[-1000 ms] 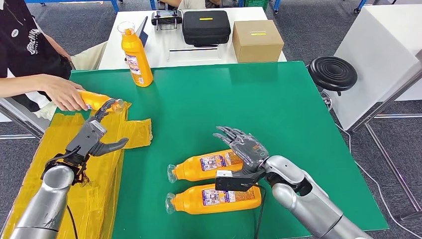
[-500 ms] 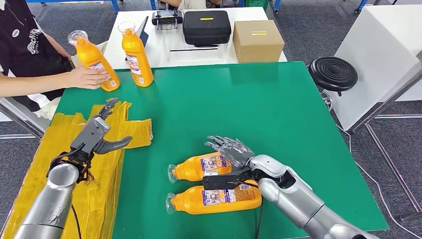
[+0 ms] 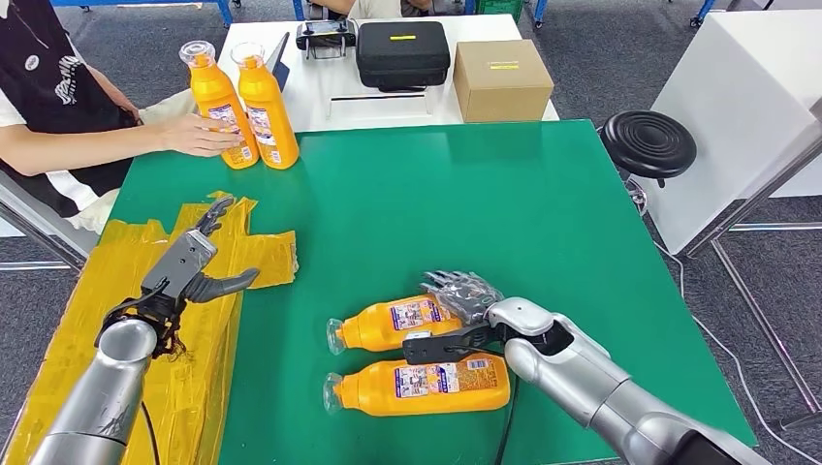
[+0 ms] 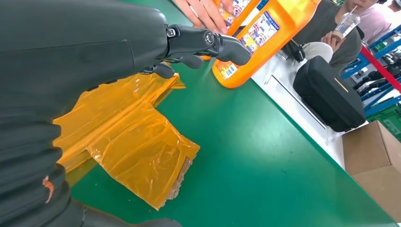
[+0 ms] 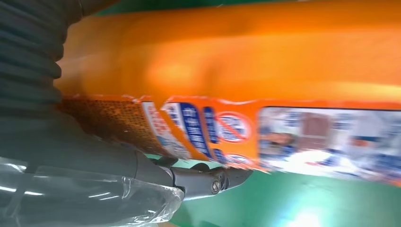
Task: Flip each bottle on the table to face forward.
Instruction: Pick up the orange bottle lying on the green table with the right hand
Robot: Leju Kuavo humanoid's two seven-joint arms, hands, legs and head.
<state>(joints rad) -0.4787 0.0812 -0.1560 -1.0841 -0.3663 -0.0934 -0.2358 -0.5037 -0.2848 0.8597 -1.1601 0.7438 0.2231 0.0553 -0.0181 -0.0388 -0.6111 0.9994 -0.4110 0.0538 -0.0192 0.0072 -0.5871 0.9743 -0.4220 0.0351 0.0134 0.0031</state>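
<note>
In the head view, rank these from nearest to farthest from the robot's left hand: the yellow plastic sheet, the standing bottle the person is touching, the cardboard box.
From the left hand:
1. Yellow plastic sheet, directly beneath and beside the hand at the table's left edge.
2. Standing bottle under the person's hand, at the far left corner.
3. Cardboard box, on the white table beyond, to the right.

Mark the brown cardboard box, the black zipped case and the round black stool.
Brown cardboard box (image 3: 501,82), head view, top face.
Black zipped case (image 3: 401,53), head view, lid.
Round black stool (image 3: 647,141), head view, seat.
</note>
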